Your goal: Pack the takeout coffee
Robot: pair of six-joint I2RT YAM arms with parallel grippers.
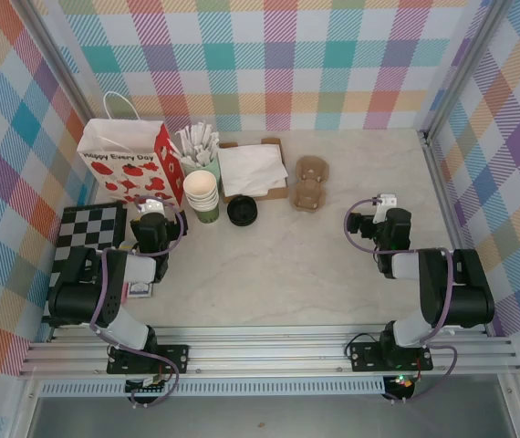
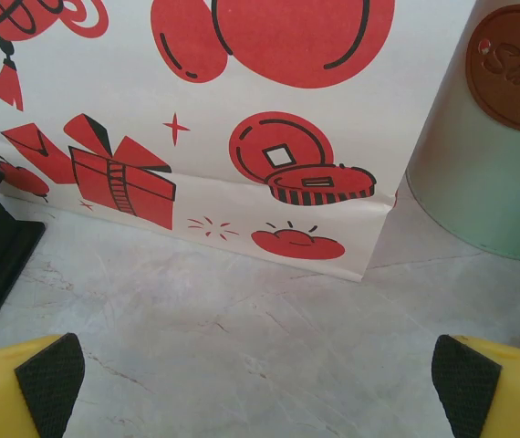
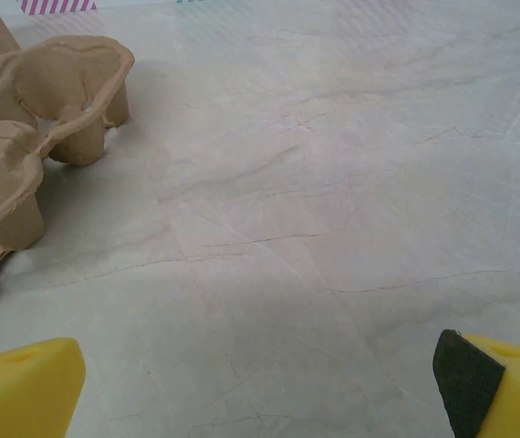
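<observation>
Black lids just beside stacked cups (image 1: 201, 190)

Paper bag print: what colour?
Red with black outlines on white; the paper bag shows best in the left wrist view.

Left arm (image 1: 96, 292), lower left of the frame: chunky black, purple cable looping along it. Right arm (image 1: 442, 287), same black, same cable. Left hand (image 2: 258, 388) shows yellow fingers (image 2: 5, 392), black textured pads (image 2: 52, 379); right hand (image 3: 260, 383) has a pad on only its right finger.
</observation>
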